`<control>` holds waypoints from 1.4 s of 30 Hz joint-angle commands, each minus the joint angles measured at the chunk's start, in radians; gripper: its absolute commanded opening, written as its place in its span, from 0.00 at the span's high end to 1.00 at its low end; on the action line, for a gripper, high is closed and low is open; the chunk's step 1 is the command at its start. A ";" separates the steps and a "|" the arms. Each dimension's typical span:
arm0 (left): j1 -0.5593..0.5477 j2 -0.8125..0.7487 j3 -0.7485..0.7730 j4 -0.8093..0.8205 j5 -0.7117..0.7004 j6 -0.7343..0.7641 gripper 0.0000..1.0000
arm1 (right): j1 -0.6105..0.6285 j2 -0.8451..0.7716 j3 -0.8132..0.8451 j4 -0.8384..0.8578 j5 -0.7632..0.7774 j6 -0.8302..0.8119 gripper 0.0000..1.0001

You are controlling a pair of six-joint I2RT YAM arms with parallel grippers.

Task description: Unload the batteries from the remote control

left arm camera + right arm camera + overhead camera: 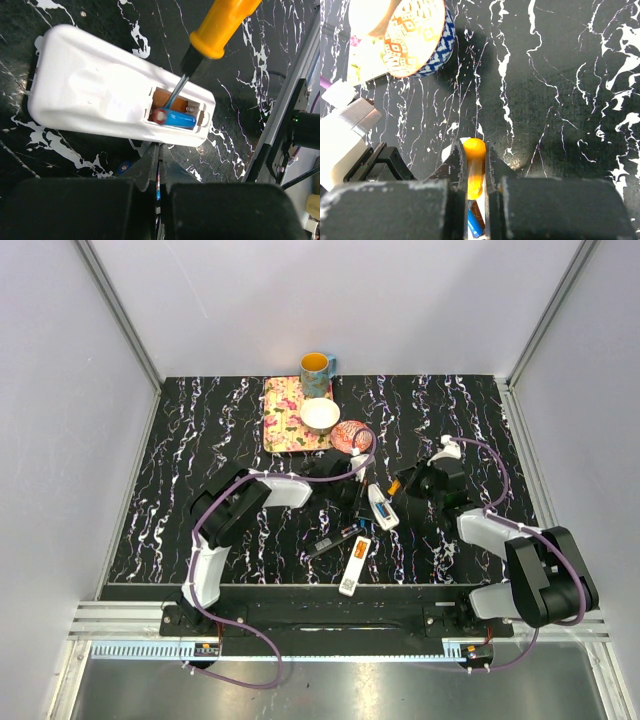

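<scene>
From above, the black, white-veined marble tabletop (200, 470) carries a pink floral tray (285, 425), a yellow mug (316, 365) and a round white bowl (320, 415). The white remote control (382, 508) lies near the middle. The left end effector (357, 492) is just beside it, and the right end effector (418, 484) is on its other side, holding the orange-handled screwdriver (397, 487).

In the left wrist view, the remote control (95, 95) is a smooth, glossy plastic shell lying back up with its battery bay uncovered. One blue battery (179, 120), a small cylinder, lies in the bay next to a coil spring, and the slot beside it shows bare brown. The screwdriver's thin metal shaft reaches into that bay. The left end effector (158, 150) has its black jaws pressed together at the remote's near edge.

In the right wrist view, the right end effector (474, 150) is clamped on the screwdriver's rounded orange handle. The blue battery (474, 226) peeks out below, between the fingers. A blue-and-orange patterned bowl (420, 35) sits well apart.
</scene>
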 commanded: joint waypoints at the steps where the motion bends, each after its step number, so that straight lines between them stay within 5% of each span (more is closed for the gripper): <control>1: -0.005 0.023 0.051 -0.015 -0.058 0.010 1.00 | 0.011 0.028 0.033 -0.017 -0.100 0.052 1.00; 20: -0.002 0.048 0.111 -0.079 -0.083 0.012 1.00 | 0.011 -0.013 0.145 -0.319 -0.029 -0.066 1.00; 42: 0.000 0.062 0.137 -0.107 -0.095 0.007 1.00 | 0.011 -0.030 0.209 -0.384 -0.173 -0.024 1.00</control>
